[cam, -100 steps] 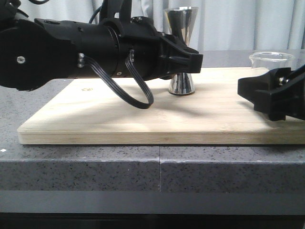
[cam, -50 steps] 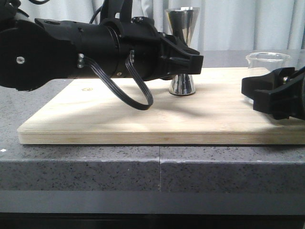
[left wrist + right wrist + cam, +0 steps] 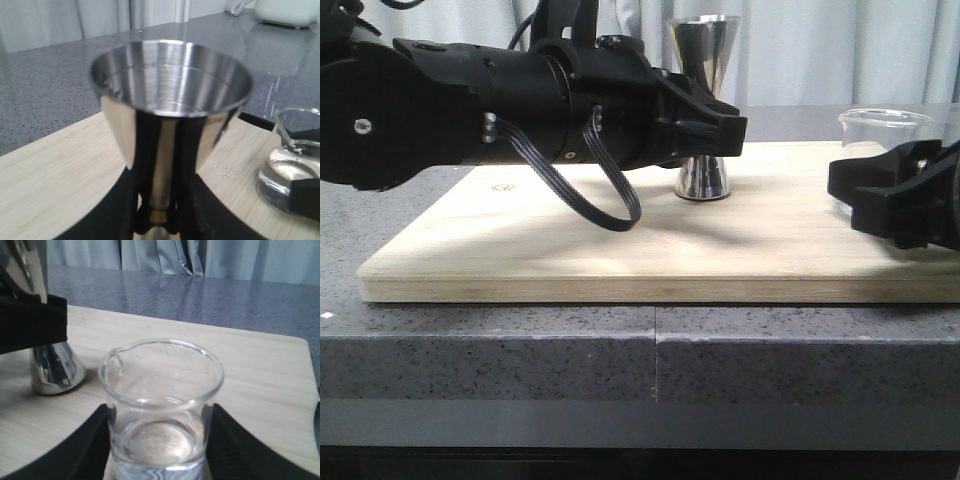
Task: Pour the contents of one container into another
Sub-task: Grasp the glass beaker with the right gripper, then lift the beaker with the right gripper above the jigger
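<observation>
Your right gripper (image 3: 157, 440) had its 2 fingers pressed against the sides of the beaker (image 3: 161, 405), which stood upright at the right end of the wooden board (image 3: 570, 250). The jigger (image 3: 701, 110) lay to its left, well apart, its long axis vertical, with your left gripper (image 3: 157, 220) pinching the narrow waist to steady it. The beaker was clear glass, lipped, with a shallow pool of clear liquid; the jigger's steel upper cup looked empty.
</observation>
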`<state>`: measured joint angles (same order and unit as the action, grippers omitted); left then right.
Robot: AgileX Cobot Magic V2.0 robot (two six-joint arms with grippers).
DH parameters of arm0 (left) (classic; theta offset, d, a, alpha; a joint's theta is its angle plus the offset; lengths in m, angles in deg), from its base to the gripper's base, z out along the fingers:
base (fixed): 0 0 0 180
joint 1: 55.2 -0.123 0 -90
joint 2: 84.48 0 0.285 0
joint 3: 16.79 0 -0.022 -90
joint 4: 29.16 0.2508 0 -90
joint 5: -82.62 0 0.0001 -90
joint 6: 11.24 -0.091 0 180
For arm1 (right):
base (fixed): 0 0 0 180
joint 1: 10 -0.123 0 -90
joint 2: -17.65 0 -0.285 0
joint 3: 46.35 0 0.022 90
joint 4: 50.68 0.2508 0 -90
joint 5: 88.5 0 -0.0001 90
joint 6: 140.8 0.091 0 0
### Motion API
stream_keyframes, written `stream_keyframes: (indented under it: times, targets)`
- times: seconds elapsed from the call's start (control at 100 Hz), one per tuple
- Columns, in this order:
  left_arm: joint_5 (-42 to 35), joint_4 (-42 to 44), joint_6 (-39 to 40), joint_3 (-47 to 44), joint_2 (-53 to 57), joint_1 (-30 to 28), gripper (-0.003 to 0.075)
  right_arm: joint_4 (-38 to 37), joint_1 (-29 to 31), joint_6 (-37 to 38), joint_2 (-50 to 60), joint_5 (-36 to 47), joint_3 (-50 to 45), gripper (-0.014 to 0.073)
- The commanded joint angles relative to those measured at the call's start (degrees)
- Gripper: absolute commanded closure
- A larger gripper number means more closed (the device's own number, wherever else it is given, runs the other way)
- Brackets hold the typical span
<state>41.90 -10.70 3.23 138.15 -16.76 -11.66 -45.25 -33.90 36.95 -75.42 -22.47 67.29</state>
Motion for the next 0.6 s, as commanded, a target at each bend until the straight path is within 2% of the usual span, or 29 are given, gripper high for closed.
stream_keyframes:
  times: [0.0,0.26,0.59]
  targets:
    - [-5.06,-0.54,0.72,1.73,2.9,0.07,0.0741,0.28,0.08,-0.77,1.24,9.28,1.09,0.0298]
    - [-5.06,1.42,2.37,1.73,2.9,0.07,0.0741,0.54,0.08,-3.44,4.64,9.02,2.02,0.0298]
    - [-5.06,4.52,5.24,1.73,4.05,0.07,0.0741,0.54,0.08,-5.34,8.56,0.63,7.93,0.0298]
